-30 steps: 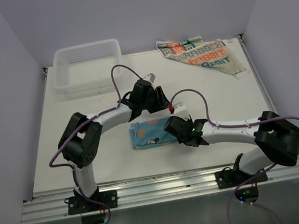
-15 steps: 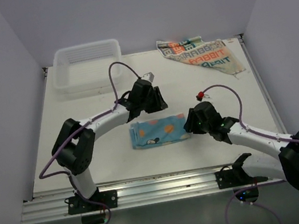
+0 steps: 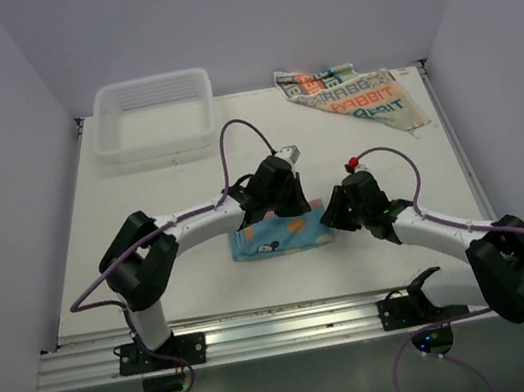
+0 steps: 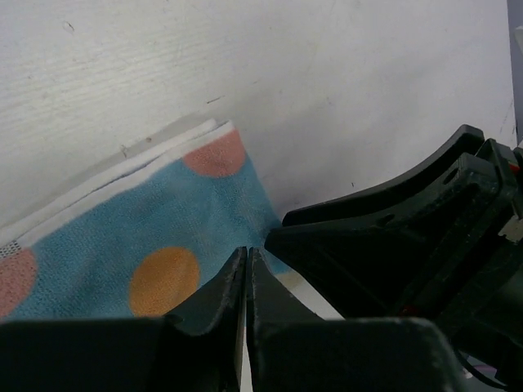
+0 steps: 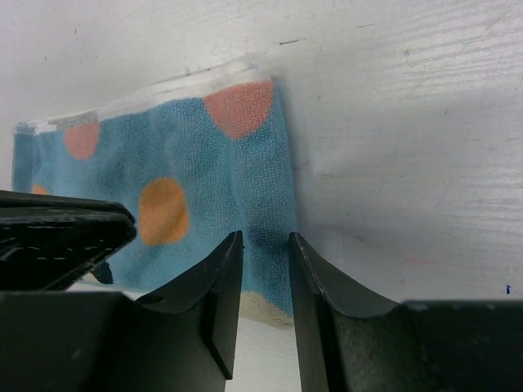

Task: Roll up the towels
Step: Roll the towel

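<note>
The light blue dotted towel (image 3: 268,240) lies folded into a flat strip at the table's near middle. It also shows in the left wrist view (image 4: 122,237) and the right wrist view (image 5: 204,155). My left gripper (image 3: 290,205) is shut, its tips (image 4: 247,255) over the towel's far right corner with no cloth seen between them. My right gripper (image 3: 331,216) is open a narrow gap, and its fingers straddle the towel's right edge (image 5: 265,241). The two grippers are close together. The cream "RABBIT" towel (image 3: 354,96) lies spread out at the far right.
A white slatted basket (image 3: 154,113) stands at the far left corner. Purple cables loop above both arms. The table's metal rail (image 3: 286,329) runs along the near edge. The walls close in on both sides.
My right gripper is still at the blue towel's right edge. My left gripper has moved nearer and right onto the towel's far right corner.
</note>
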